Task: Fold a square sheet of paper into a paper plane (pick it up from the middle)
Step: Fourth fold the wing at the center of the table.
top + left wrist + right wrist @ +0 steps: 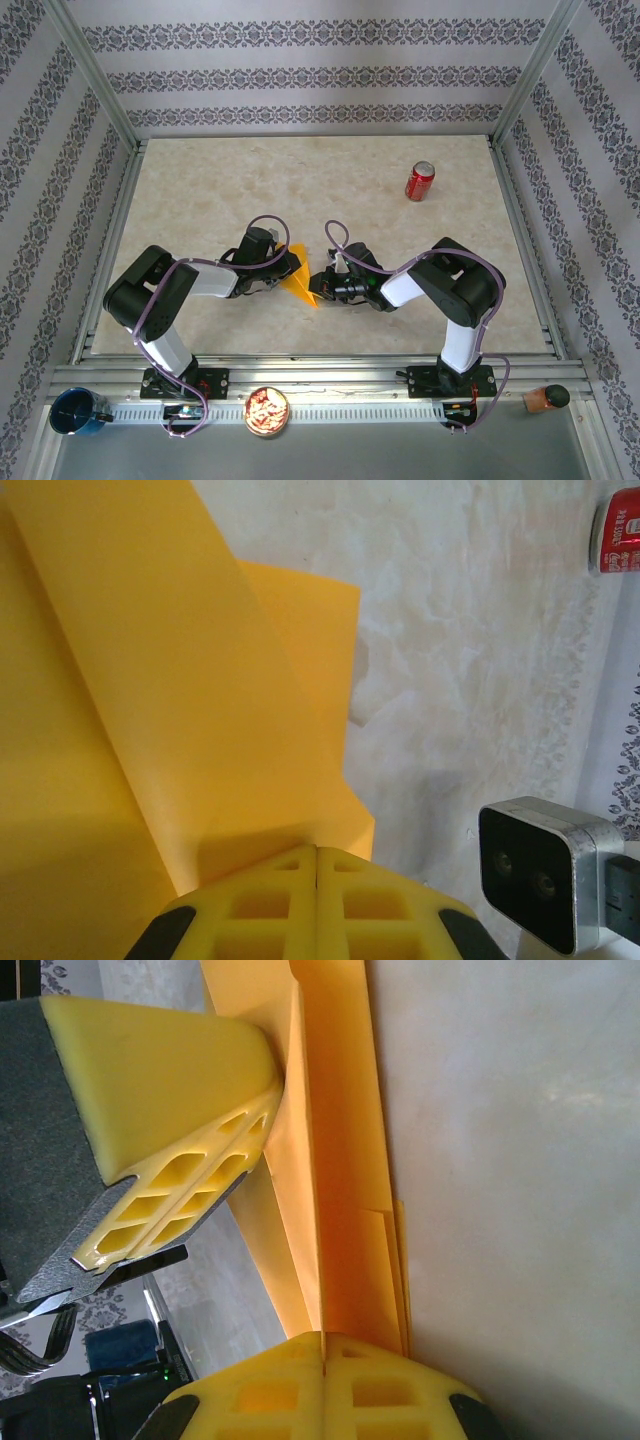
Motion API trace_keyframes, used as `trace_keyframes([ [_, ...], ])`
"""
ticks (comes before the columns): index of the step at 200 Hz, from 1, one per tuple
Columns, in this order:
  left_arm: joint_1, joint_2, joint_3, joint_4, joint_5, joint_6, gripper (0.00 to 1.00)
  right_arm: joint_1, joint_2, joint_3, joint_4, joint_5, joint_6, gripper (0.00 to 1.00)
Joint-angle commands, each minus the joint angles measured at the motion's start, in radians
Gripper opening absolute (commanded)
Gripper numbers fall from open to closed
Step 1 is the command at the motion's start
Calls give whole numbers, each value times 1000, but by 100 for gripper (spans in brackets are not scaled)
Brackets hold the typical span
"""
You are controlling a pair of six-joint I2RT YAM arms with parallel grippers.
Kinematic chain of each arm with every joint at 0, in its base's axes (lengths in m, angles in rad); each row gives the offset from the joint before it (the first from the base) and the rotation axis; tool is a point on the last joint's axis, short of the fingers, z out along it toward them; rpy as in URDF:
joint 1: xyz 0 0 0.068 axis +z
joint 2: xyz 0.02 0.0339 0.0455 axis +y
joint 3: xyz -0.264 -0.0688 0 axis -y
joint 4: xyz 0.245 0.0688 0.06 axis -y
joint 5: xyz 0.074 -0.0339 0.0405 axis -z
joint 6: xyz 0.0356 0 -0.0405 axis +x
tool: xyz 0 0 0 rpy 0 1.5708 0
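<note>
So, both arms have hold of the folded paper (298, 282) at once. Going by the red soda can (419, 181) in the top view, the paper is well apart from it, down and to the left, closer to the arm bases. The can itself stands alone on the marbled table (200, 190).

The left gripper (288, 262) comes at the paper from the side away from the can. The right gripper (320, 286) comes in from the can's side.

Left wrist view: the left gripper (317, 865) has its yellow jaws pressed flat together with the paper's edge pinched between them. The paper (150, 700) fans out from there, with a long diagonal crease and a second layer peeking out behind. The can (620, 530) sits way off in the far corner, nowhere near the paper. The right wrist camera (545, 885) is below it in that view.

Right wrist view: the right gripper (322, 1350) is clamped tight on the paper (340, 1160) too. You see the paper almost edge-on, several thin layers stacked. The left gripper (265, 1100) is nipped onto the same piece further along. Can't tell if the paper touches the table or hangs just above it.

Far from the can, along the rail by the arm bases, there's a blue cup (75, 412) and a small bowl (267, 410).
</note>
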State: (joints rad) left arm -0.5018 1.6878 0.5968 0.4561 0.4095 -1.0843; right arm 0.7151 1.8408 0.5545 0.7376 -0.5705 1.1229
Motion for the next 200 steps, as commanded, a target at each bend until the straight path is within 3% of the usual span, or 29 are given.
trace_keyframes([
  [1,9,12,25,-28,-16,7,5,1,41,-12,-121,-8,-19,1],
  [200,12,56,60,-45,36,44,5,-1,35,-33,-98,1,1,4],
])
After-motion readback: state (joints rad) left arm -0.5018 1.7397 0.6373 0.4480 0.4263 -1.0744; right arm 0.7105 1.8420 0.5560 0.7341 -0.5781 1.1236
